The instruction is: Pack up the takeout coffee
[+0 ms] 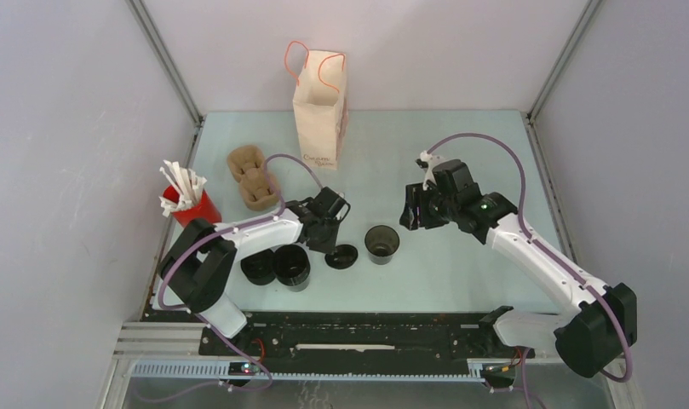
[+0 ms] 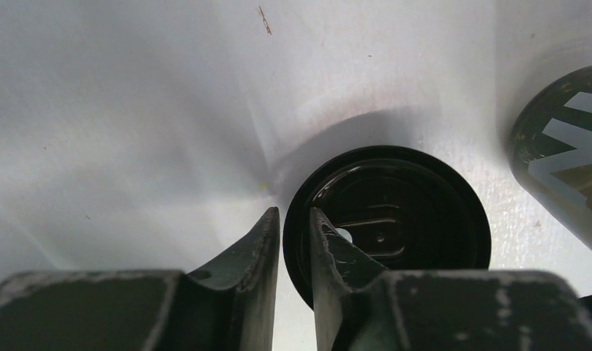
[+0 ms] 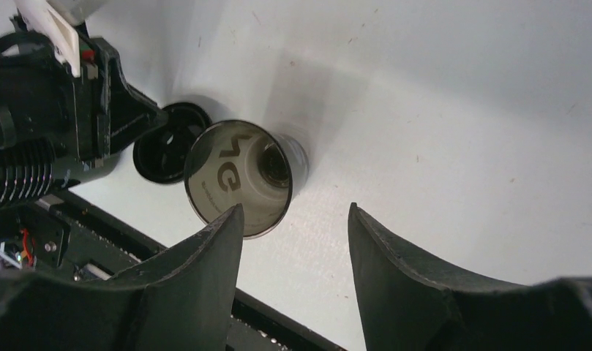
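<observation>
A lidless takeout coffee cup (image 1: 381, 244) stands upright mid-table; the right wrist view looks into its pale inside (image 3: 241, 175). Its black round lid (image 1: 341, 256) lies flat just left of it. My left gripper (image 1: 334, 244) is down at the lid (image 2: 395, 219), its jaws narrowly open and straddling the lid's left rim (image 2: 293, 212); a thin gap shows beside the rim. My right gripper (image 1: 411, 209) hovers right of the cup, open and holding nothing (image 3: 295, 208). Two more black cups (image 1: 291, 267) (image 1: 258, 267) stand at the front left.
A brown pulp carrier (image 1: 251, 176) and a red cup of white sticks (image 1: 187, 200) sit at the left. A paper bag (image 1: 319, 111) with orange handles stands upright at the back. The black rail (image 1: 366, 328) runs along the near edge.
</observation>
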